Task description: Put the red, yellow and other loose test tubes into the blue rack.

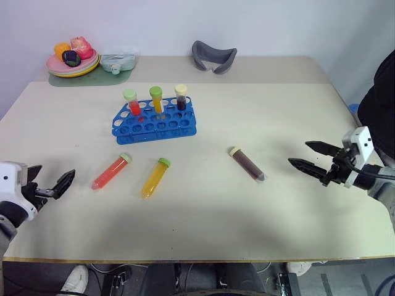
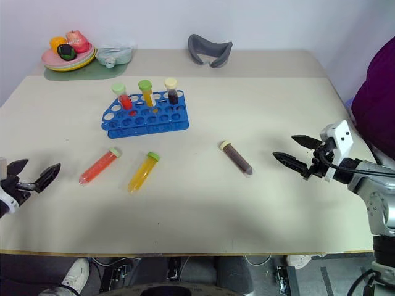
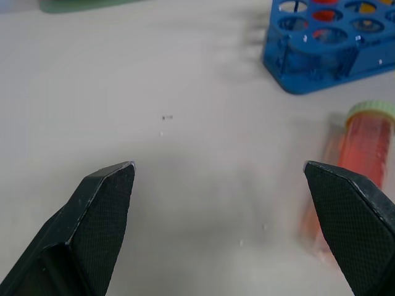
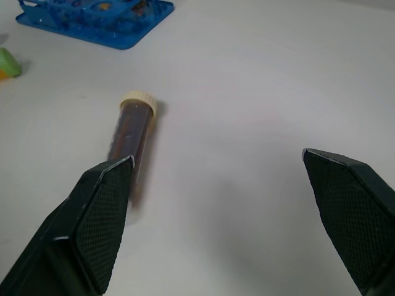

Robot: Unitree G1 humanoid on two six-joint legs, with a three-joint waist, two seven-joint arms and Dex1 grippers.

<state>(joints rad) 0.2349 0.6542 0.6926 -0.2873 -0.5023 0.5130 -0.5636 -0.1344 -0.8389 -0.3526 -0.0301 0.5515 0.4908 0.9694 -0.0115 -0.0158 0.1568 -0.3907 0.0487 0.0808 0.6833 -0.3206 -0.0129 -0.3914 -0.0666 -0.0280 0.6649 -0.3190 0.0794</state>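
The blue rack stands at the table's middle left with three capped tubes upright in its back row. In front of it lie three loose test tubes: a red one, a yellow one and a dark brown one. My left gripper hovers open near the left edge, apart from the red tube. My right gripper is open at the right, pointing toward the brown tube with a gap between them. Neither gripper holds anything.
A plate of toy fruit on a green mat, a clear lidded cup and a grey curved object sit along the far edge. A person in dark clothing stands at the right of the table.
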